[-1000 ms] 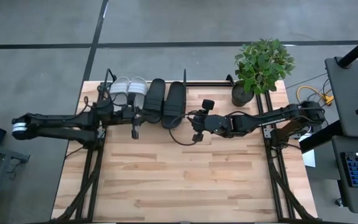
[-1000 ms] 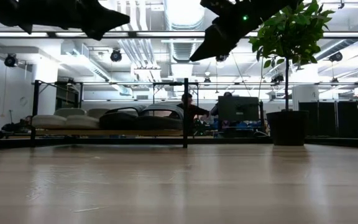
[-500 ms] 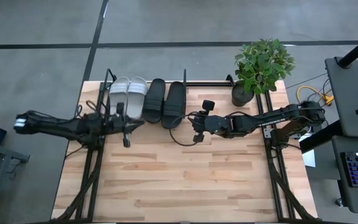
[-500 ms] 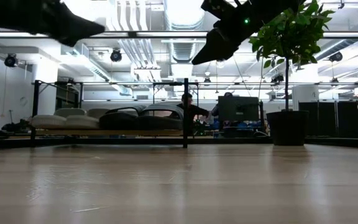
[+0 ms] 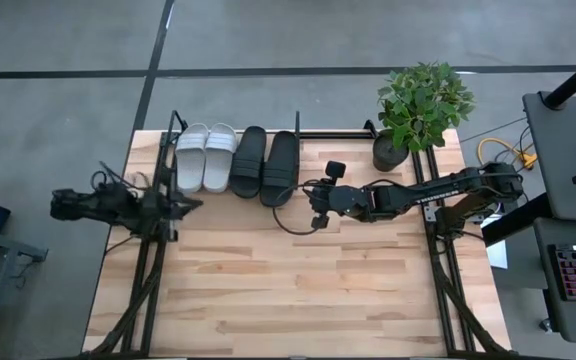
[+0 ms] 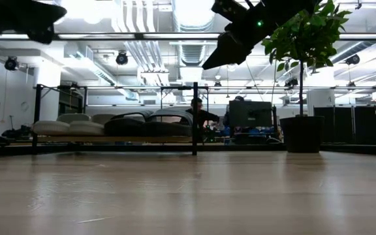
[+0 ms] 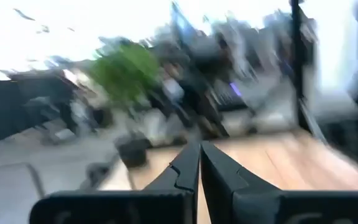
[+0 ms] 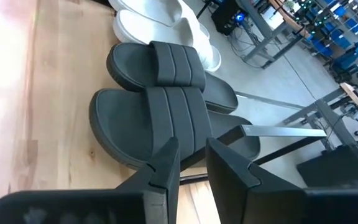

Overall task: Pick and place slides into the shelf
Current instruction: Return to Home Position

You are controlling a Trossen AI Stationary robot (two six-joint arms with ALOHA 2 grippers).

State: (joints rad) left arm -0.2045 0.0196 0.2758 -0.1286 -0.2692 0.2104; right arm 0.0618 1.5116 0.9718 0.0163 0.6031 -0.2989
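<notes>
Four slides lie side by side, soles down, on the shelf (image 5: 297, 133) at the table's far left: the white pair (image 5: 205, 155) and the black pair (image 5: 267, 164). The low view shows them on the shelf's board (image 6: 116, 138). My right gripper (image 5: 316, 207) hovers just right of the black pair, open and empty. Its wrist view shows the black slides (image 8: 157, 118) and the white ones (image 8: 166, 25) beyond the fingers. My left gripper (image 5: 194, 203) is shut and empty, above the table's left edge, nearer than the shelf. Its shut fingers show in its wrist view (image 7: 199, 163).
A potted plant (image 5: 420, 108) stands at the far right corner. A dark cable (image 5: 290, 222) loops over the table below the right gripper. The black arm frames (image 5: 148, 270) run along both sides. Bare wood (image 5: 298, 290) lies toward the near edge.
My left gripper has drawn back from in front of the shelf toward the table's left edge, empty. The slides have stayed where they were on the shelf.
</notes>
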